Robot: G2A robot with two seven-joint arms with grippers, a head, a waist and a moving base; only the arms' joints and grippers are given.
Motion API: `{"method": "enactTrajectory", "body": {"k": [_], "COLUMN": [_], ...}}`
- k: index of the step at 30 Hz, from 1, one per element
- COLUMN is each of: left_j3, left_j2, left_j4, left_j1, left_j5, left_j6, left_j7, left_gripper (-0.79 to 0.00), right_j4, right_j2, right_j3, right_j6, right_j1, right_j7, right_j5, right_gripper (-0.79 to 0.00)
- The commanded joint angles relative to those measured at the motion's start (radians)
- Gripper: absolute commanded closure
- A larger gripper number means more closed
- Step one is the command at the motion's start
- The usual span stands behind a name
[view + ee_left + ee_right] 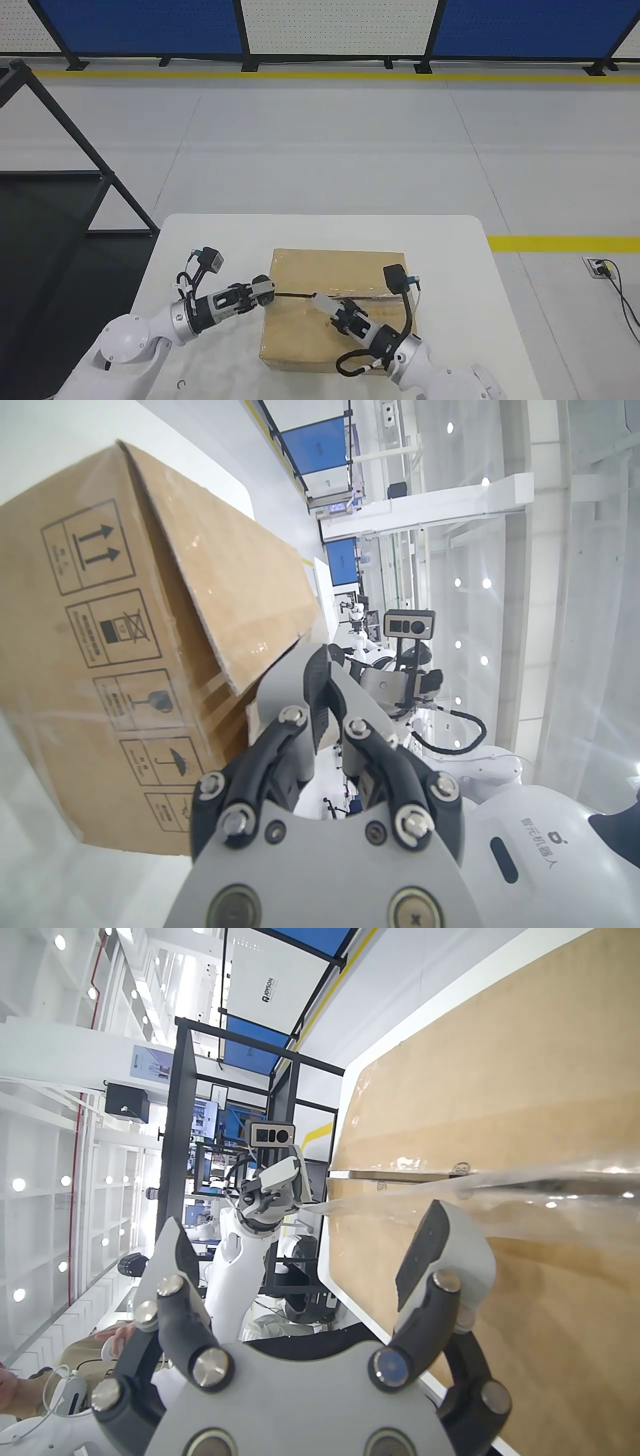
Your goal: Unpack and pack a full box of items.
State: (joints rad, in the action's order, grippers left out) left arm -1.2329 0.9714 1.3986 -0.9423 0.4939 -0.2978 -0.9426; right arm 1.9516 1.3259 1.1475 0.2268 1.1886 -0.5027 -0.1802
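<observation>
The left pincer is pinching clear tape beside the cardboard box. The right pincer is hanging spread above the box.

The box blocks ahead of the left claw and under the right claw. A tape strip stretches between them. Free counter lies behind the left claw.

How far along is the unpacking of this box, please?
Done: clear tape is partly lifted off the box seam. In hand: the left hand is shut on the tape's end; the right hand is open over the box top. Left: opening flaps, unpacking, repacking.
</observation>
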Motion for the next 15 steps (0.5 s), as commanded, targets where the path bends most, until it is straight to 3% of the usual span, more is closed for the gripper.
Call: {"method": "enactTrajectory", "body": {"k": [1,2,3,5,6,7,8,15], "left_j3": [0.0,0.0,0.0,-0.002,-0.006,-0.01,-0.014,-0.034], "left_j2": [0.001,0.002,0.003,0.003,0.002,0.002,0.002,-0.002], "left_j4": [-0.002,-0.003,-0.004,-0.005,-0.006,-0.007,-0.006,-0.008], "left_j1": [0.002,0.003,0.004,0.004,0.003,0.002,0.0,-0.016], "left_j5": [0.0,-0.001,-0.001,-0.008,-0.007,-0.004,-0.005,-0.029], "left_j6": [0.0,0.0,0.0,-0.005,-0.008,-0.013,-0.023,-0.08], "left_j7": [0.004,0.004,0.004,-0.002,-0.004,-0.007,-0.014,-0.055], "left_gripper": [0.0,0.0,-0.203,-0.345,-0.474,-0.702,-0.785,-0.785], "right_j4": [-0.005,-0.007,-0.01,-0.015,-0.018,-0.021,-0.023,-0.031], "right_j2": [0.0,0.0,0.0,0.001,0.002,0.002,0.002,0.003], "right_j3": [-0.004,-0.007,-0.01,-0.016,-0.018,-0.02,-0.022,-0.023], "right_j6": [-0.004,-0.004,-0.003,-0.001,-0.001,0.0,0.001,0.002], "right_j1": [-0.003,-0.006,-0.009,-0.015,-0.018,-0.02,-0.023,-0.034], "right_j7": [-0.005,-0.007,-0.007,-0.006,-0.004,-0.004,-0.004,-0.003], "right_j5": [-0.002,-0.002,-0.003,-0.004,-0.004,-0.004,-0.004,0.004], "right_gripper": [-0.785,-0.785,-0.785,-0.785,-0.785,-0.785,-0.785,-0.785]}}
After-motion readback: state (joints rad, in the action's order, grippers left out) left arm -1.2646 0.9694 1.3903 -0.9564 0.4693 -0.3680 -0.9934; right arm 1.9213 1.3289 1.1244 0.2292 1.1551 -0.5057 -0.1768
